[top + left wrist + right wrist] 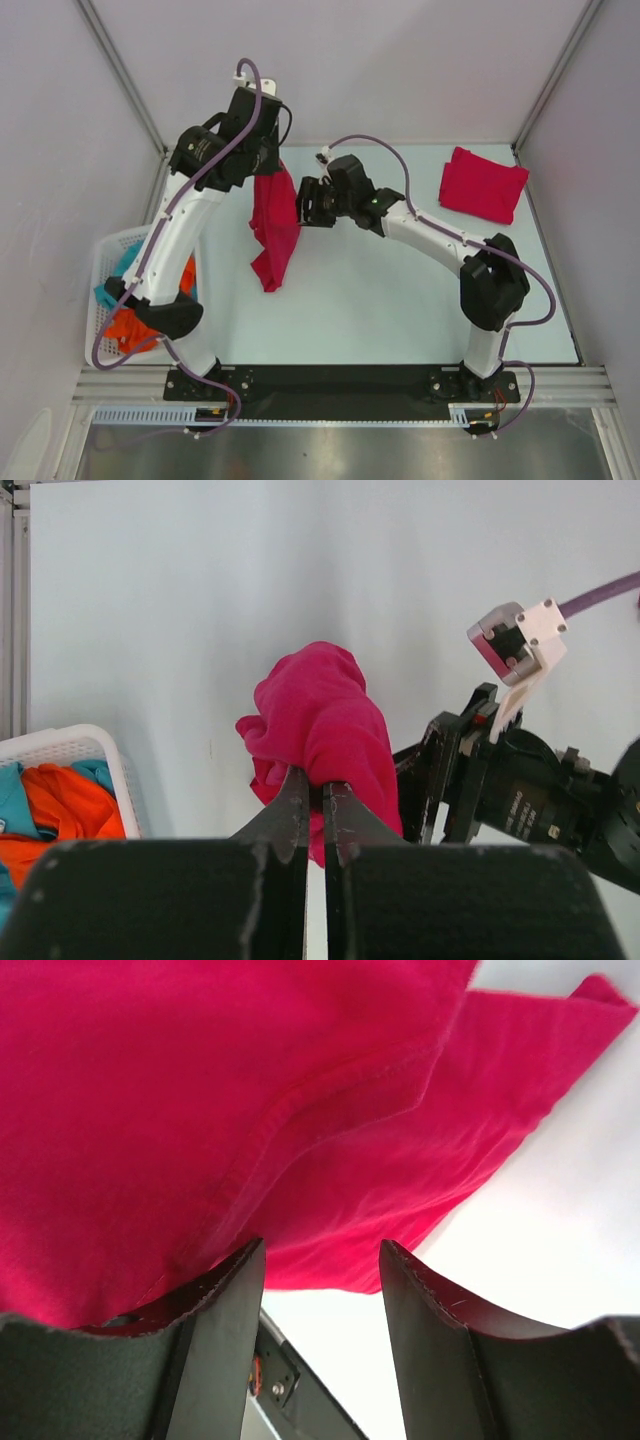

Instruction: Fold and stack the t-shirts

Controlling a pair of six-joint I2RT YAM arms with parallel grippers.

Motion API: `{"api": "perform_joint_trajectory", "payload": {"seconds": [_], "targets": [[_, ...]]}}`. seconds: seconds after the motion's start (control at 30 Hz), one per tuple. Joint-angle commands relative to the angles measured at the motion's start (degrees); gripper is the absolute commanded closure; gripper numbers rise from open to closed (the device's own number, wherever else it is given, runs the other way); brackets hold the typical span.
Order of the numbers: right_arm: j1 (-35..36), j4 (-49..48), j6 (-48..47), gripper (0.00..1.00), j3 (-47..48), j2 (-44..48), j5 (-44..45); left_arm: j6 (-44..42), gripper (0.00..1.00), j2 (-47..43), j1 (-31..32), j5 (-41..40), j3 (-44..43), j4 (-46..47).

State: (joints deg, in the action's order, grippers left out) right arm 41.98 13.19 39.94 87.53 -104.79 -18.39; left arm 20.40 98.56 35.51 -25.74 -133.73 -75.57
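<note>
A crimson t-shirt (272, 225) hangs bunched above the table, and my left gripper (315, 792) is shut on its top edge. In the left wrist view the cloth (322, 708) drapes down past the closed jaws. My right gripper (301, 201) stands open right beside the hanging shirt, on its right side. In the right wrist view the shirt (250, 1090) fills the upper frame and brushes the left finger (215, 1300), while the gap of the right gripper (322, 1252) holds nothing. A second t-shirt (483, 185) lies folded at the back right of the table.
A white basket (103, 262) with orange and teal clothes stands on the table's front left, seen also as the basket (85, 742) in the left wrist view. Metal frame posts rise at the back corners. The right arm's wrist (520, 790) is close to the left gripper.
</note>
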Motion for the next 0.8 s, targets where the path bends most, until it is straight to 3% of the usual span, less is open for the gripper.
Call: {"api": "perform_joint_trajectory", "payload": {"seconds": [0.0, 0.4, 0.77], "targets": [[-1.11, 0.34, -2.15, 0.45, 5.80, -2.78, 1.87, -1.07, 1.00, -5.04, 0.18, -0.54, 0.04, 2.01], [-3.39, 5.26, -6.28, 0.46, 14.69, -6.92, 4.24, -0.19, 1.00, -12.61, 1.06, -0.10, 11.03, 1.92], [-2.52, 5.97, -6.63, 0.46, 16.63, -8.68, 4.15, -0.45, 1.00, -11.21, 2.29, 0.95, 9.72, 1.92]]}}
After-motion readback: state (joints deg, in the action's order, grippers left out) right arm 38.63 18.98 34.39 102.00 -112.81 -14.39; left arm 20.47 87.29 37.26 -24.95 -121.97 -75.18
